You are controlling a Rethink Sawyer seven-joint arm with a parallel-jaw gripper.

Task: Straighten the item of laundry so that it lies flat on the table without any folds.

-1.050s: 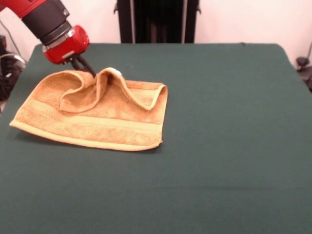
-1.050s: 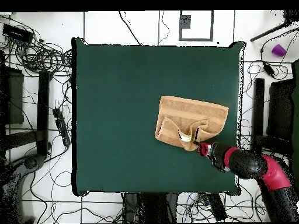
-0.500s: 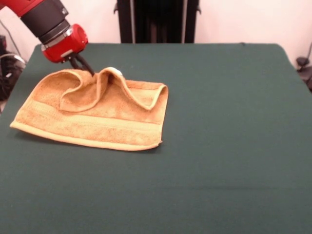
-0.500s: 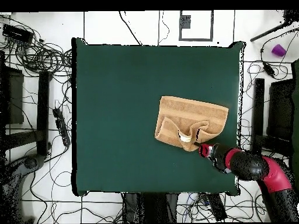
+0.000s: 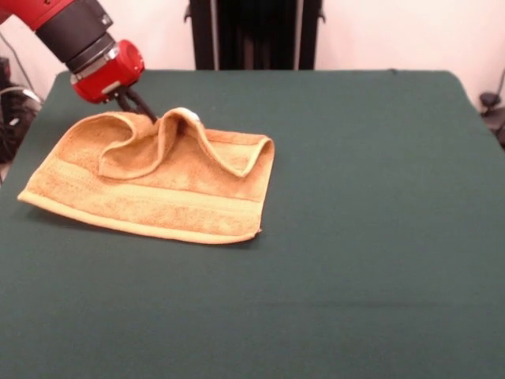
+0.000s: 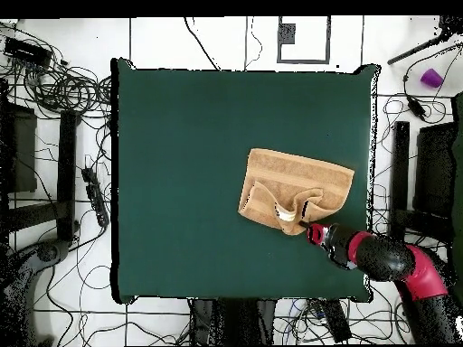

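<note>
The item of laundry (image 5: 158,197) is an orange-tan towel lying on the left half of the green table (image 5: 379,197). Its far edge is folded over toward the front and stands up in a ridge, with a white label (image 5: 185,113) at the top. My gripper (image 5: 146,114) reaches down from the upper left, and its dark fingers are pinched on that raised fold. In the overhead view the towel (image 6: 298,181) lies near the table's (image 6: 181,163) right side, with the gripper (image 6: 306,221) at its lower edge by the label (image 6: 286,214).
The towel's left corner lies close to the table's left edge in the front view. In the overhead view, cables (image 6: 63,90) cover the floor around the table and a purple cup (image 6: 431,78) sits off its upper right corner.
The gripper and the held fold have shifted very slightly, and the towel's right corner has moved a few pixels to the right in the front view. The fold looks the same.
</note>
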